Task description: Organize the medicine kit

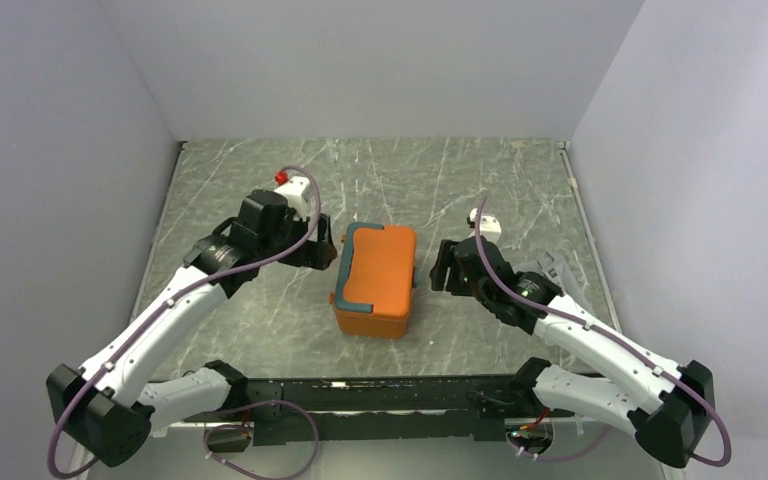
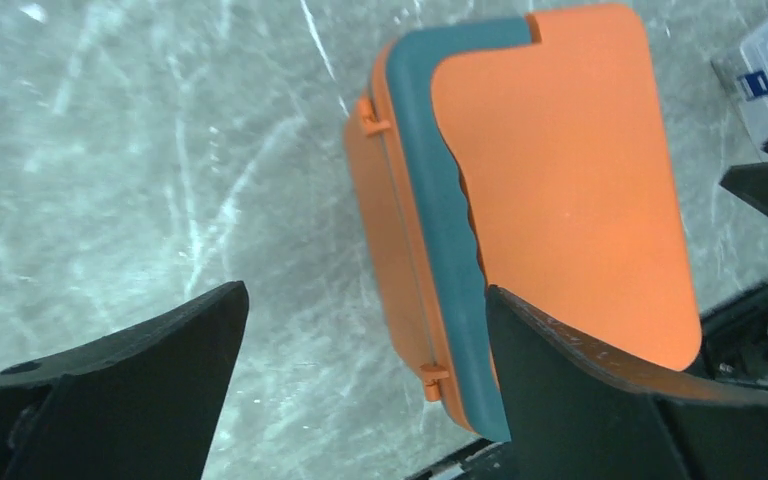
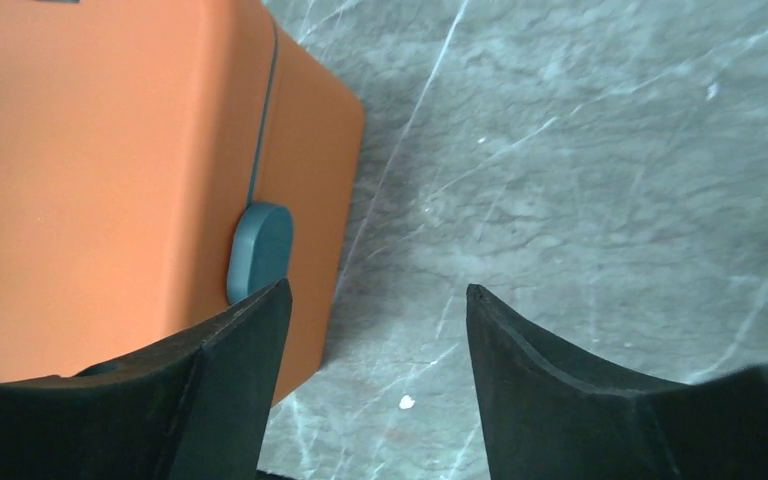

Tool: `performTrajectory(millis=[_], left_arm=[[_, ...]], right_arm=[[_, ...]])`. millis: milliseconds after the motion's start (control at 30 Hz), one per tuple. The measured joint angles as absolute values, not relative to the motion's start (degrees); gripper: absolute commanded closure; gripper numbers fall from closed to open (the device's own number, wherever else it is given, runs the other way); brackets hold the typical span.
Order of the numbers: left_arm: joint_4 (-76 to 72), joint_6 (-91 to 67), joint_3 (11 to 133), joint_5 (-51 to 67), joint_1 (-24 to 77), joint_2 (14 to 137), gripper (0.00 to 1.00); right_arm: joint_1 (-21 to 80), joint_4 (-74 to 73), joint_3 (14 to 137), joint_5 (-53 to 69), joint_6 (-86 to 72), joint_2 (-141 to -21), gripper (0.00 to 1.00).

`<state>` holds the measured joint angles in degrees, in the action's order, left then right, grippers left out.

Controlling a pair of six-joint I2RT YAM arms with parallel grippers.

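Orange rectangular plastic medicine kit (image 1: 375, 278), lid shut, sits mid-table between the arms. Left gripper (image 2: 360, 300): jaws spread, empty, at the teal handle (image 2: 440, 200) side. Right gripper (image 3: 377, 290): jaws spread, empty, beside the teal front latch (image 3: 258, 250). Likely step: unlatching. Brace the handle side first, or the box slides.

Kit (image 1: 375, 280) sits btwn L gripper (image 1: 323, 246), R gripper (image 1: 439, 270)
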<state>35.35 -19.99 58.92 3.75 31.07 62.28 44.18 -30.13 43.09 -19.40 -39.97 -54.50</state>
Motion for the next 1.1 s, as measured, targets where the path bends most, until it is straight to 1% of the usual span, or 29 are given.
performTrajectory(millis=[33, 133, 167, 467, 633, 900, 1100], left_arm=[[35.7, -19.2, 59.6, 2.4, 31.1, 61.5, 0.01], [36.9, -17.8, 61.2, -1.7, 31.1, 58.8, 0.01], [37.3, -17.4, 61.5, -2.9, 31.1, 57.7, 0.01], [38.8, -15.5, 59.9, -12.7, 31.1, 45.1, 0.01], [38.8, -15.8, 54.8, -14.7, 31.1, 37.6, 0.01], [38.7, -16.2, 46.8, -17.5, 31.1, 29.1, 0.01], [37.4, -16.2, 45.2, -18.5, 31.1, 26.8, 0.01]], right_arm=[[44.2, -30.7, 43.7, -20.1, -39.4, -54.2, 0.21], [44.2, -32.0, 45.8, -22.3, -37.6, -53.6, 0.02], [44.2, -32.3, 46.3, -22.9, -37.1, -53.3, 0.0], [44.2, -35.2, 51.1, -29.9, -32.5, -51.9, 0.0], [44.2, -36.4, 52.9, -34.3, -32.0, -52.2, 0.0], [44.2, -37.5, 52.7, -38.6, -31.8, -50.5, 0.0], [44.2, -37.5, 52.2, -39.2, -30.8, -47.6, 0.0]])
